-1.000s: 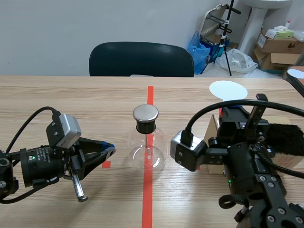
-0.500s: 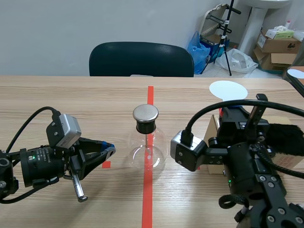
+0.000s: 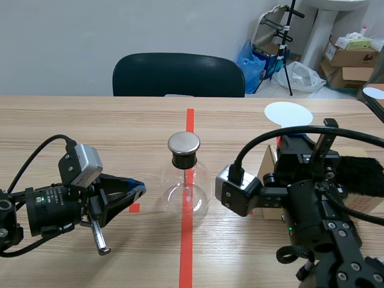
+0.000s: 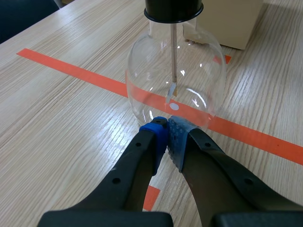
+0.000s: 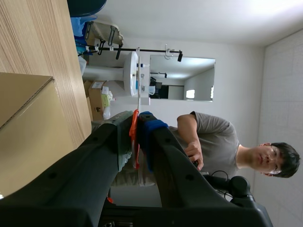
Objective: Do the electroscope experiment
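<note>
Nothing has stirred in the last second: the flask [image 3: 186, 193] stands on the red line mid-table, and the left claw [image 4: 166, 127] lies low with its fingers closed on nothing, tips just short of the glass. The right claw [image 5: 137, 124] stays raised off to the side, pinched on the orange stem of a white paddle [image 3: 288, 114]. To me the experiment looks paused, with the paddle yet to reach the metal cap [image 3: 183, 143].

clear flask [image 3: 186, 195], silver cap [image 3: 183, 143], orange strip [image 5: 134, 142]
</note>
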